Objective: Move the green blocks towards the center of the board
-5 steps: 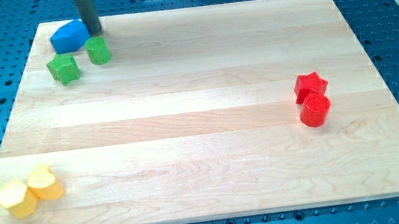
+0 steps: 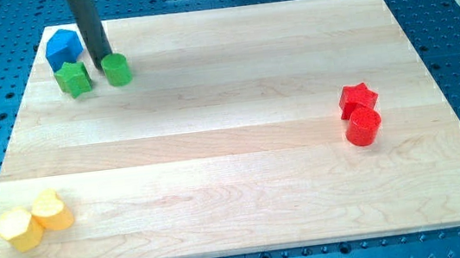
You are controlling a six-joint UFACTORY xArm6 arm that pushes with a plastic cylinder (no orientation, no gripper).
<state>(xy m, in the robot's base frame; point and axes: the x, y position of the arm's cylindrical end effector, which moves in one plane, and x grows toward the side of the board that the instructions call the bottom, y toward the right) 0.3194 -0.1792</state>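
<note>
A green star-shaped block (image 2: 74,78) and a green cylinder (image 2: 116,69) sit near the board's top left corner. My tip (image 2: 103,60) stands between them, just above and to the left of the cylinder, touching or nearly touching it. A blue block (image 2: 63,47) lies just above the green star, to the left of the rod.
A red star (image 2: 357,97) and a red cylinder (image 2: 363,126) sit together at the view's right. Two yellow blocks (image 2: 32,219) lie at the bottom left corner. The wooden board (image 2: 232,146) rests on a blue perforated table.
My tip moved down and slightly left, in between the two green blocks. The blue block shifted left. The green cylinder moved slightly down.
</note>
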